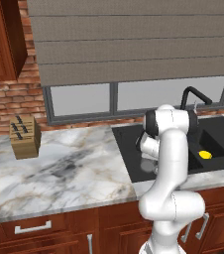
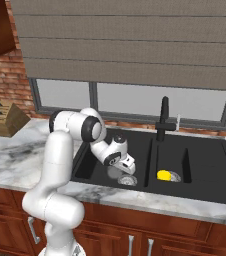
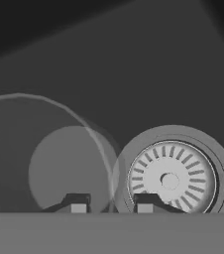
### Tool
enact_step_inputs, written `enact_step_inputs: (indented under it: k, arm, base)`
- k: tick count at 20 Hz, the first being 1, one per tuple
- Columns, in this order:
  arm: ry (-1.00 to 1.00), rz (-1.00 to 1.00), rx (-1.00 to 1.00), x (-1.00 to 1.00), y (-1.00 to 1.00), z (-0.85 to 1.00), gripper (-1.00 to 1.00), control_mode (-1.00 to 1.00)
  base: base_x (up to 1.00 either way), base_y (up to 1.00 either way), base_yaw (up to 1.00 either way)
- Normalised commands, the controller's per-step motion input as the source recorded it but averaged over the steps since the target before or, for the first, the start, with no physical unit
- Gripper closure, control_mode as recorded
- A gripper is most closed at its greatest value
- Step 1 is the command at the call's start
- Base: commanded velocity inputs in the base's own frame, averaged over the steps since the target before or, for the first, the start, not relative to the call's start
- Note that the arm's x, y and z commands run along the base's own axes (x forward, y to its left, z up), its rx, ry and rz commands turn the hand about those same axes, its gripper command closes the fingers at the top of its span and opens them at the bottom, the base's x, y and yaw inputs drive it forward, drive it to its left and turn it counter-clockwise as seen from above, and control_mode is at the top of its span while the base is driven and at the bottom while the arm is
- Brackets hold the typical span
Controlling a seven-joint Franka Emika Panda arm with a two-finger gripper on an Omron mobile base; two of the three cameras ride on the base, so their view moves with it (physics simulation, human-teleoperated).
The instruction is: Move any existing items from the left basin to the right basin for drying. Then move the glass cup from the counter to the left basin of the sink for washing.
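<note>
**Kitchen sink station: both items in their basins, release not confirmed**

Marble counter (image 1: 69, 163) surrounds the black double-bowl sink (image 2: 185, 192). All positions below are referenced to the round silver drain (image 3: 171, 178) in the left basin (image 2: 87, 165).

1. Existing item. The yellow container (image 2: 164, 175) lies in the right basin (image 2: 205, 165), across the divider from the drain. Judged from this position, the first transfer is done.

2. Glass cup. The glass cup (image 3: 59, 163) sits on the left basin floor, just beside the drain and apparently upright. It is seen from above as a clear ring. The base views show it as a faint circle next to the drain (image 2: 114, 172). Judged from this position, the second transfer has reached its target.

3. End effector. The gripper (image 3: 111, 203) hangs low over the left basin, directly above the cup's drain-side wall. Its fingertips (image 3: 78, 203) stand narrowly apart, with the cup's wall running between them. The gap looks wider than the wall, so the cup appears free.

4. Remaining work. Widen the jaws fully and lift straight up, so that the fingertips do not catch the rim and tip the cup.
</note>
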Motion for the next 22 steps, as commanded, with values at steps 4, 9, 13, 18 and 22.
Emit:
enact_step_inputs:
  k: [4,9,13,18,22]
  arm:
    - [-0.02,0.01,0.02,0.00,0.00,0.03,-1.00,-1.00]
    - [-0.01,0.00,0.00,-0.02,-0.01,0.18,-1.00,-1.00]
    - [-0.03,0.00,0.00,-0.08,0.00,0.42,-1.00,-1.00]
    - [0.00,0.00,0.00,-0.05,0.00,0.47,-1.00,-1.00]
    - [0.00,0.00,0.00,-0.02,0.01,0.51,-1.00,-1.00]
  base:
    - [0.00,0.00,0.00]
    - [0.00,0.00,0.00]
    - [0.00,0.00,0.00]
    - [0.00,0.00,0.00]
    - [0.00,0.00,0.00]
